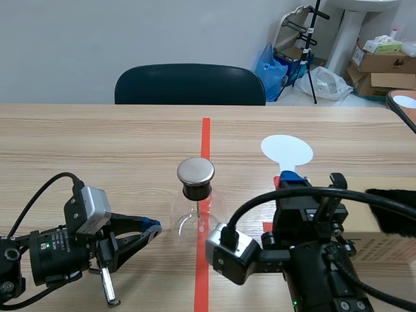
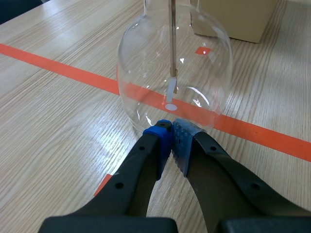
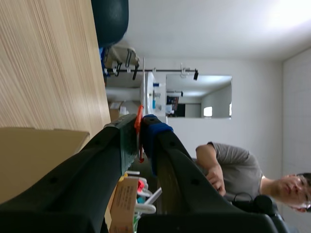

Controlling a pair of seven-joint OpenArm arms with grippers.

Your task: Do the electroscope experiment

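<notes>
The electroscope, a clear glass flask [image 1: 195,220] with a black stopper and a round metal cap [image 1: 195,170], stands on the red tape line at the table's middle. My left gripper [image 1: 153,227] lies low at the flask's left, shut. In the left wrist view its blue pads [image 2: 165,138] meet right at the base of the flask [image 2: 194,58]; the metal rod [image 2: 172,39] hangs inside. My right gripper [image 1: 286,178] is raised and shut on the thin red handle [image 3: 139,127] of a white round paddle [image 1: 286,149].
A black fur cloth [image 1: 393,211] lies on a cardboard box [image 1: 380,250] at the right front. A dark chair [image 1: 190,84] stands behind the table. The right wrist view shows the cardboard box [image 3: 34,155] and a person [image 3: 233,170] in the room.
</notes>
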